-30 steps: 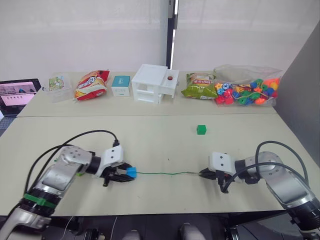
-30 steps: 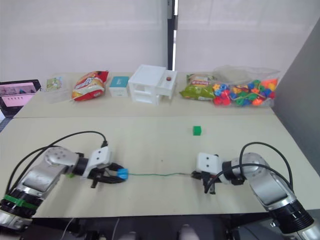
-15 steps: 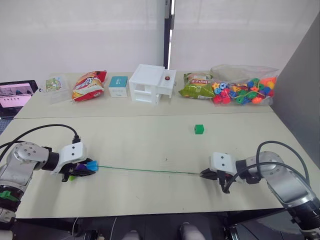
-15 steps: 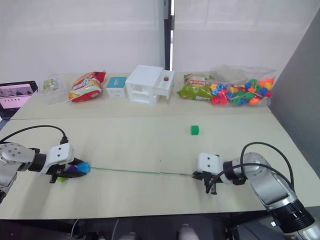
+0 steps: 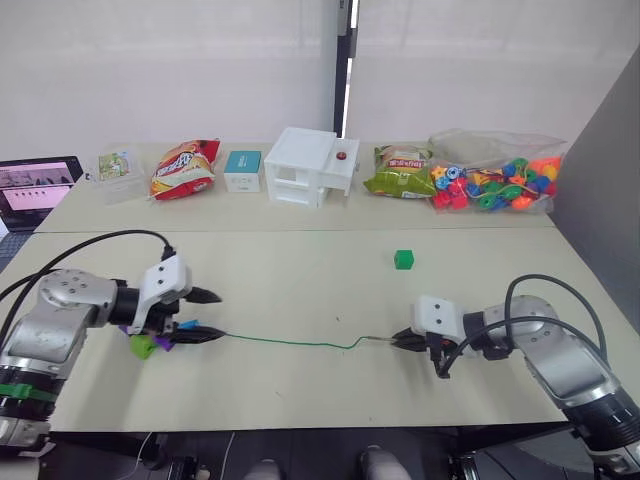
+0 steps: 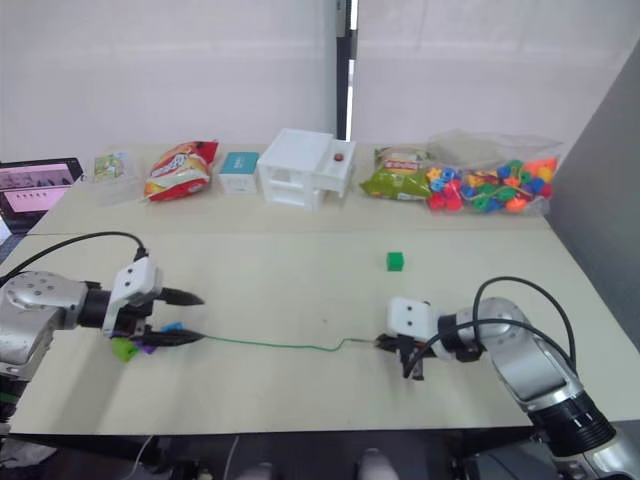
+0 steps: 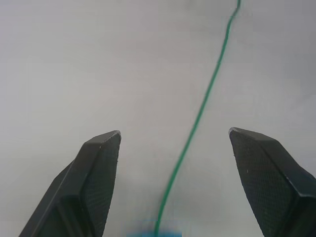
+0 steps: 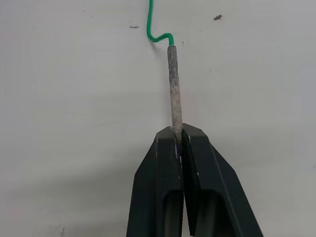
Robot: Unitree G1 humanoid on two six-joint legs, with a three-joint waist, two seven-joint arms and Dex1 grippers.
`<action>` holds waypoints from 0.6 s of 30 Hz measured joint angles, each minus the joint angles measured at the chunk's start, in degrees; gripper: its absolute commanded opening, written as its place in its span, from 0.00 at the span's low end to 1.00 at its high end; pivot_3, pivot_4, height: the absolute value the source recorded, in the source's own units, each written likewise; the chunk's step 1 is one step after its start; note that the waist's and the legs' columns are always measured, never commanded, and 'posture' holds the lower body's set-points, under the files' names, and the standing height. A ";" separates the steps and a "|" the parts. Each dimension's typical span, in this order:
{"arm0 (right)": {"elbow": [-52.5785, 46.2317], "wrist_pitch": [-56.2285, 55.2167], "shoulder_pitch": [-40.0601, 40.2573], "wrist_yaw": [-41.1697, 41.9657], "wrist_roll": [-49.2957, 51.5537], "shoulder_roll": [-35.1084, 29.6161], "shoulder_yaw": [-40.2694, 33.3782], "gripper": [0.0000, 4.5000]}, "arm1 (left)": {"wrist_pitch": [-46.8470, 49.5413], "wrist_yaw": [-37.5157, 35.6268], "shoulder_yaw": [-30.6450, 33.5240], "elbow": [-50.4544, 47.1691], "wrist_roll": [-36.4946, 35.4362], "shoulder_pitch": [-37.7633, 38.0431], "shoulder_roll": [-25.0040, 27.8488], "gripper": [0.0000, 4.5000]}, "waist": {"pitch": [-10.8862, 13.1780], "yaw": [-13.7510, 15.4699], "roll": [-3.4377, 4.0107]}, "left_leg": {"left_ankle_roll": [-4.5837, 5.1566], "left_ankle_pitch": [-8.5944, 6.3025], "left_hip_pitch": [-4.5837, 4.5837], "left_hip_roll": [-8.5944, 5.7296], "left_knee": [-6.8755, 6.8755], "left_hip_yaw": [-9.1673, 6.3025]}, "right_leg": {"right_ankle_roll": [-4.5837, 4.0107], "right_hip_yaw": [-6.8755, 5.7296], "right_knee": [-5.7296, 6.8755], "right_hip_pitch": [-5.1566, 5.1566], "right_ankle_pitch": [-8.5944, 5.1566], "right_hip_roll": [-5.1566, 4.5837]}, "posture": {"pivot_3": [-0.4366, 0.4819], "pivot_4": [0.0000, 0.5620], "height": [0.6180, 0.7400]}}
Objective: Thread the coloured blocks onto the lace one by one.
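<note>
Right gripper (image 8: 178, 136) pinches the grey stiff tip of the thin green lace (image 5: 290, 342), which runs to threaded purple, blue and lime plastic blocks (image 5: 150, 340) beside the wide-open, empty left gripper (image 5: 208, 316).

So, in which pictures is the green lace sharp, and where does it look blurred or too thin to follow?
In the right wrist view the lace and its grey tip are sharp, pinched in the right claw. In the left wrist view it is softer, between the open left claw. In the left eye view it is thin but traceable.
</note>
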 measured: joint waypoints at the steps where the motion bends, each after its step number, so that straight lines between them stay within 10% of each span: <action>1: -0.07 0.71 -0.91 -0.13 -0.07 0.99 0.80 0.00 | 1.55 0.85 -0.34 -2.55 -0.91 -0.39 -1.83 0.82 | 0.00 -0.02 0.00 | 0.00 0.00 0.01 0.00 0.00 -0.01 | 0.00 0.00 0.00 0.00 0.00 0.00 | 0.48 0.27 1.00; 18: -1.09 7.60 -6.60 -2.58 -3.30 5.61 7.68 0.00 | 1.05 12.60 -16.88 -4.48 6.31 -2.95 -24.32 0.82 | -0.01 -0.10 -0.01 | 0.00 0.00 -0.01 -0.06 0.02 -0.07 | -0.02 0.01 0.00 -0.02 0.01 -0.01 | 0.48 0.27 1.00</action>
